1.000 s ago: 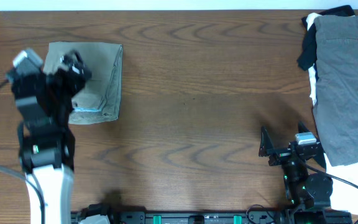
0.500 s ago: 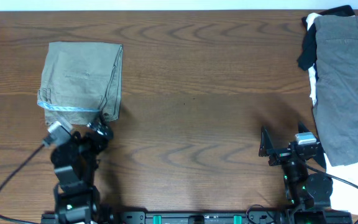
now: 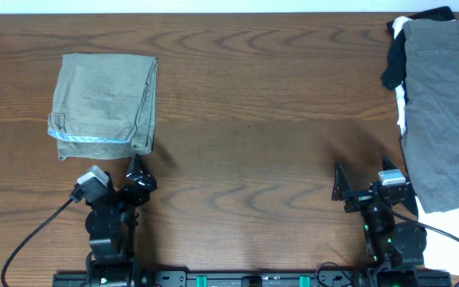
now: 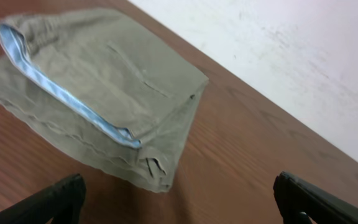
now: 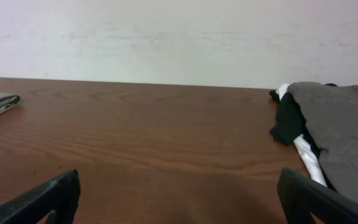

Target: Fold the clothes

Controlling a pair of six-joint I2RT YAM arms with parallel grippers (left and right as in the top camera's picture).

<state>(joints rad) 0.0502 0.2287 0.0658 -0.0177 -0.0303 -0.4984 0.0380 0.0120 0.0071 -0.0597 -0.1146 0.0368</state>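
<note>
We find the shorts on the table at far left, the pile of clothes at far right, the left gripper just before the shorts, and the right gripper front-left of the pile.

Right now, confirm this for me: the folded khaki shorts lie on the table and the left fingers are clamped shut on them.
Not right. The left fingers stand open and clear of the shorts, which lie folded on the table ahead of them; the left wrist view shows it.
</note>
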